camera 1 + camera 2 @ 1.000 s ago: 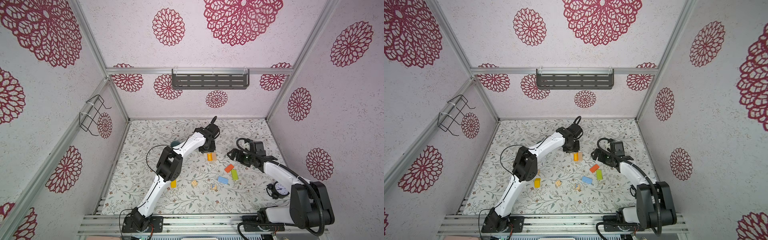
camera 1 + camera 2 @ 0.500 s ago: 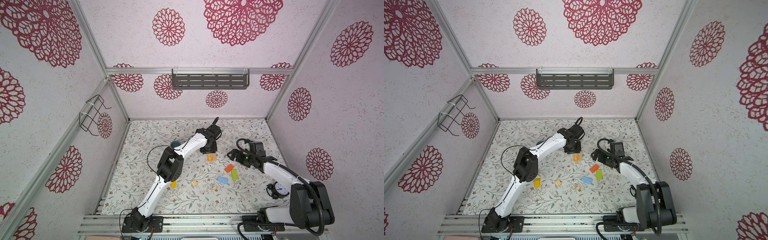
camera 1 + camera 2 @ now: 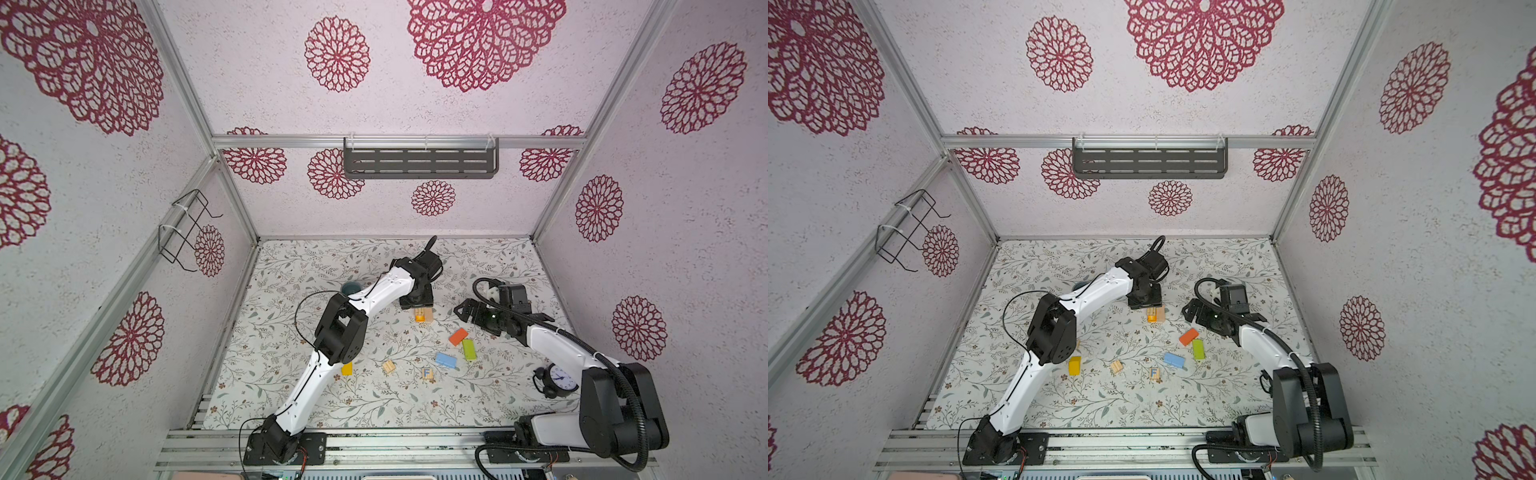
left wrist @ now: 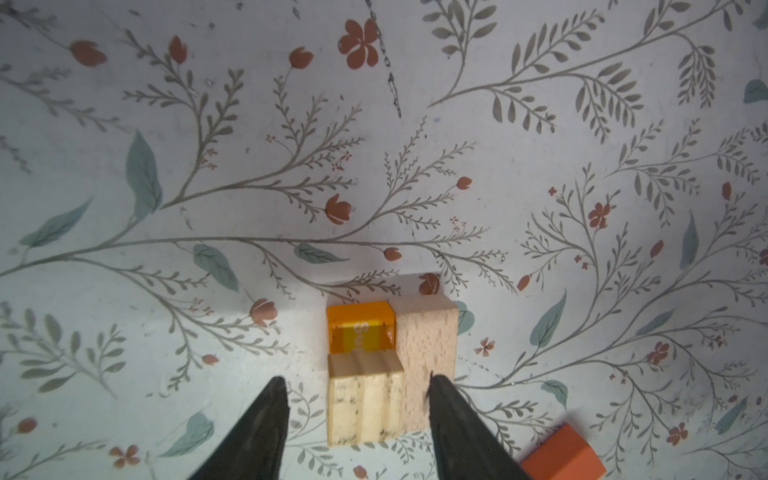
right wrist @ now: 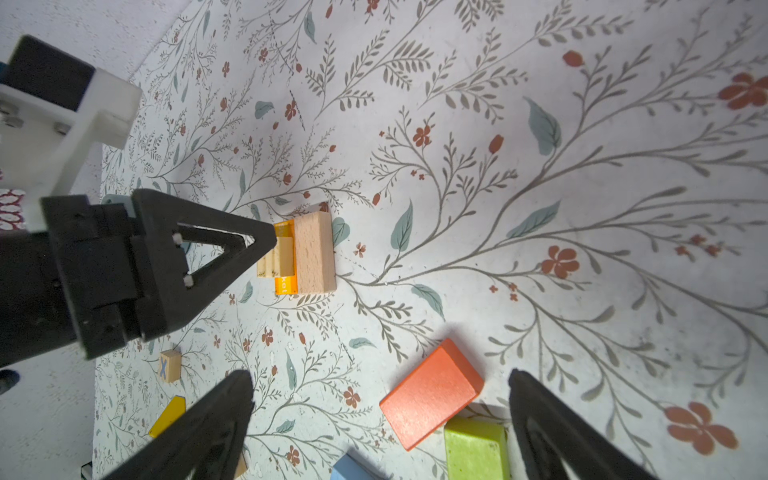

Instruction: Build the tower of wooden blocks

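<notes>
A small cluster of wood blocks (image 3: 423,314) (image 3: 1155,314) stands mid-table: a plain natural oblong (image 4: 424,345), an orange block (image 4: 359,330) beside it, and a grooved cube (image 4: 365,399) against the orange one. I cannot tell whether the cube rests on it. My left gripper (image 4: 357,384) (image 3: 417,301) hangs over the cluster, open, with a gap beside the cube. My right gripper (image 5: 380,380) (image 3: 473,322) is open above a red-orange block (image 5: 432,390) (image 3: 458,336) and a green block (image 5: 476,449) (image 3: 469,349). No taller tower shows.
Loose on the floral mat lie a blue block (image 3: 446,360), a grooved cube (image 3: 389,367), an F cube (image 3: 427,374), a yellow block (image 3: 347,368) and an X cube (image 5: 170,365). A teal cup (image 3: 351,287) stands behind the left arm. A black alarm clock (image 3: 559,378) stands near the right arm.
The left gripper's jaws have spread apart and let go of the grooved cube, which stays with the orange and natural blocks. The right arm has not moved.
</notes>
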`<action>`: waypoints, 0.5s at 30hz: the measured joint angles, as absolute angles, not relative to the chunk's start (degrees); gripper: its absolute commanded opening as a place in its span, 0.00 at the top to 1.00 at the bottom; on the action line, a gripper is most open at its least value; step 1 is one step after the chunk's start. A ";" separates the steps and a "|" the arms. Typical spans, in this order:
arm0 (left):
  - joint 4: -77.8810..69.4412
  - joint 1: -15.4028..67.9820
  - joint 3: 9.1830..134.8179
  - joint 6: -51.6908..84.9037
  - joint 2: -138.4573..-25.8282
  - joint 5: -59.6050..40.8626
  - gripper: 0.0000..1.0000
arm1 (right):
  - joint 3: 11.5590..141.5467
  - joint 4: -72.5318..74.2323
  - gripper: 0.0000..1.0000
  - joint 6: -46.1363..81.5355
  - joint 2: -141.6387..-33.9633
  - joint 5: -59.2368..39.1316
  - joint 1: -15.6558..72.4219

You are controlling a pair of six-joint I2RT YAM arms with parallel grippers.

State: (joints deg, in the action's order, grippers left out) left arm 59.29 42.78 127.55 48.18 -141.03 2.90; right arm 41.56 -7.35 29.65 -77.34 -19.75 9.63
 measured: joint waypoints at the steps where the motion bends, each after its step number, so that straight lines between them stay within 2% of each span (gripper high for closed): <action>1: 59.29 42.76 127.52 48.23 -141.01 3.27 0.35 | 41.56 -7.35 0.02 29.65 -77.32 -19.75 9.63; 10: 59.18 42.15 120.60 48.21 -133.47 5.82 0.33 | 41.56 -7.55 0.14 29.58 -77.10 -19.77 9.61; 15: 58.81 41.41 114.02 47.68 -125.73 7.33 0.24 | 42.15 -8.86 0.21 29.39 -77.12 -19.70 9.74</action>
State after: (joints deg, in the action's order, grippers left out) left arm 58.81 41.41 114.02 47.68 -125.73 7.33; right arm 42.15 -8.86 29.39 -77.12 -19.70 9.74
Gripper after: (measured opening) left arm 0.727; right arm 0.821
